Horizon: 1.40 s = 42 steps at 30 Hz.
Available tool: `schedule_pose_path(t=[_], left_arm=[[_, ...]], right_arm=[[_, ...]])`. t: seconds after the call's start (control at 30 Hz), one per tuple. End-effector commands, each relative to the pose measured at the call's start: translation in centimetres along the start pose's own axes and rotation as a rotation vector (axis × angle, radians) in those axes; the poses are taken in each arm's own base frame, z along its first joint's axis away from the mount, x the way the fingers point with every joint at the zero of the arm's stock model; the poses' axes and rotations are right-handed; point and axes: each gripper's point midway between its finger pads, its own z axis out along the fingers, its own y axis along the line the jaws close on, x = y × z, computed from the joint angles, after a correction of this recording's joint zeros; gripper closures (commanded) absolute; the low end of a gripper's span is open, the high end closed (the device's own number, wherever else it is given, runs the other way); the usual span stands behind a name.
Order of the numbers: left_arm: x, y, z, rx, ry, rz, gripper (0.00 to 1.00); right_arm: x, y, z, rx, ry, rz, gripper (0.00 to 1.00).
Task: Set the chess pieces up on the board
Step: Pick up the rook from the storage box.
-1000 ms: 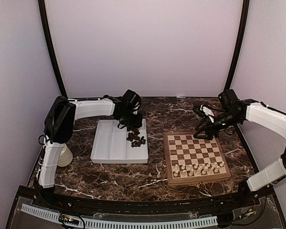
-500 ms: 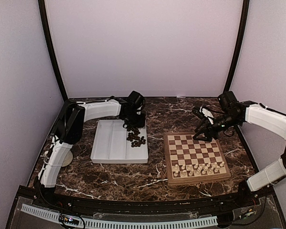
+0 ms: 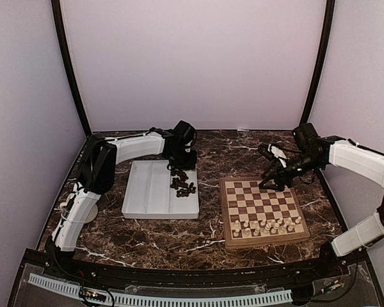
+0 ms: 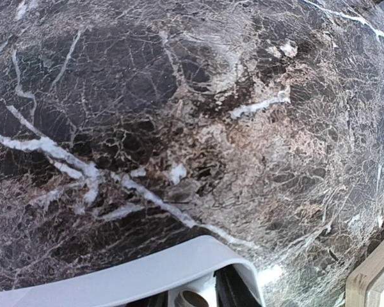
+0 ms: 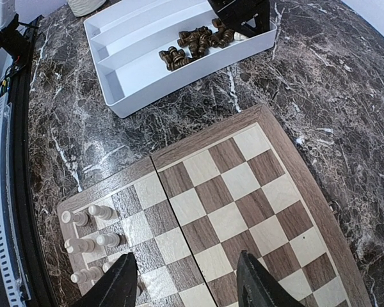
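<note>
The board (image 3: 259, 198) lies right of centre, with cream chess pieces (image 3: 265, 225) in its two near rows; they also show in the right wrist view (image 5: 89, 230). Dark brown chess pieces (image 3: 182, 185) lie heaped in the right compartment of the white tray (image 3: 147, 192). My left gripper (image 3: 181, 167) is low over the tray's far right corner, just behind the heap. Its dark fingertips show in the left wrist view (image 4: 192, 299), part open around a cream piece. My right gripper (image 5: 189, 288) is open and empty above the bare far half of the board (image 5: 237, 192).
A cream ribbed mug (image 3: 86, 211) stands at the left edge, partly behind the left arm. The tray's rim (image 4: 147, 275) and a corner of the board (image 4: 374, 281) show in the left wrist view. Dark marble table (image 3: 179, 236) surrounds them.
The left arm has swung its elbow in and its gripper has shifted a little right, toward the tray's far right corner. The right gripper has hardly moved.
</note>
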Motion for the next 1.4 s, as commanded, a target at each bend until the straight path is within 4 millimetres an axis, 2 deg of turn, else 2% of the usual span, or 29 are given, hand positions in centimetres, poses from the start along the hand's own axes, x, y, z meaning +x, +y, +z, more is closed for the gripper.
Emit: schedule_pose_path(t=[0.0, 0.13, 0.43, 0.7, 0.8, 0.9, 1.03, 1.13, 1.17, 1.2, 1.23, 1.33, 1.37], left_arm=[[1.8, 0.9, -1.2, -0.026, 0.087, 0.043, 0.7], [2.4, 0.5, -1.4, -0.005, 0.11, 0.1, 0.69], [3.0, 1.7, -0.7, -0.058, 0.131, 0.157, 0.75], [4.3, 2.6, 0.0, -0.094, 0.18, 0.176, 0.74], [4.4, 2.7, 0.1, -0.1, 0.184, 0.174, 0.79], [3.8, 2.4, -0.2, -0.082, 0.163, 0.16, 0.83], [1.4, 0.8, -2.5, -0.028, 0.085, 0.121, 0.86], [-1.5, -1.3, -6.2, 0.063, -0.026, 0.087, 0.88], [-2.1, -1.8, -7.1, 0.084, -0.052, 0.078, 0.89], [-3.2, -2.5, -8.8, 0.123, -0.096, 0.061, 0.89], [-3.7, -3.0, -9.8, 0.145, -0.121, 0.052, 0.89], [-6.1, -4.9, -14.9, 0.263, -0.254, -0.007, 0.9], [-5.8, -4.8, -15.1, 0.277, -0.258, -0.021, 0.9]], right_arm=[[-0.5, 0.2, 0.1, -0.014, -0.018, -0.003, 0.46], [-0.5, 0.2, 0.2, -0.016, -0.019, 0.0, 0.46], [-0.6, 0.2, 0.3, -0.023, -0.019, 0.004, 0.46], [-0.4, 0.1, 0.4, -0.022, -0.015, 0.007, 0.46], [-0.5, 0.1, 0.5, -0.024, -0.014, 0.01, 0.46], [-0.6, 0.1, 0.5, -0.026, -0.013, 0.009, 0.46], [-1.3, -0.1, 0.0, -0.007, -0.02, -0.004, 0.46], [-2.7, -0.5, -0.9, 0.016, -0.037, -0.027, 0.44], [-3.4, -0.7, -1.3, 0.03, -0.046, -0.034, 0.18], [-4.2, -1.0, -1.7, 0.052, -0.062, -0.044, 0.04], [-5.0, -1.4, -2.2, 0.08, -0.078, -0.05, 0.02], [-8.1, -3.9, -4.4, 0.248, -0.154, -0.049, 0.01], [-9.0, -4.9, -5.1, 0.308, -0.185, -0.025, 0.01]])
